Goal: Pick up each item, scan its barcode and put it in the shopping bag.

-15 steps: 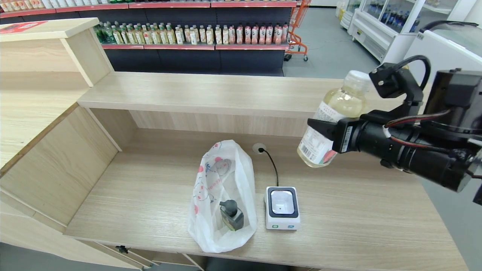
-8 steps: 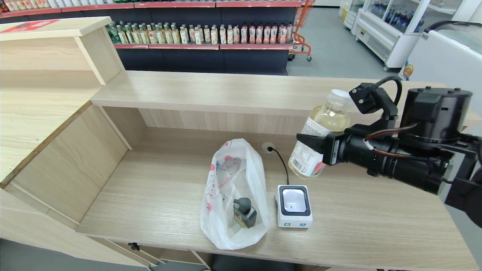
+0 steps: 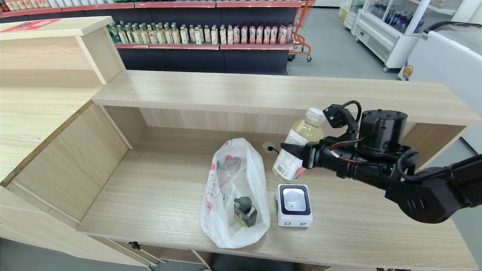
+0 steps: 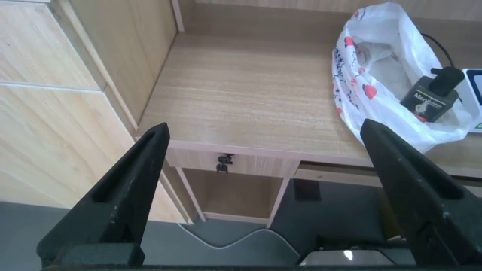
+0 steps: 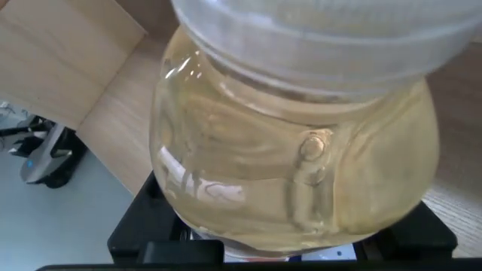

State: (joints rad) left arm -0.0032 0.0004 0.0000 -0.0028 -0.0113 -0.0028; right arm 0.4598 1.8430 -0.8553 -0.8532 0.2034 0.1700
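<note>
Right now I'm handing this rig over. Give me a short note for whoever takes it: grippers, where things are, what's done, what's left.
Right gripper: shut on the bottle, held tilted in the air just behind the scanner.
Left gripper: open, empty, high off the counter's front edge.
Bag: open on the counter, to the scanner's left, with a dark bottle inside.
Done: dark bottle bagged.
Left, as it looks: scan the held bottle, then bag it.

A clear drink bottle (image 3: 304, 134) of pale yellow liquid, white-capped and labelled, hangs tilted close above the white barcode scanner (image 3: 294, 205), beside the open shopping bag (image 3: 222, 210) holding a small dark bottle (image 3: 245, 213).
</note>
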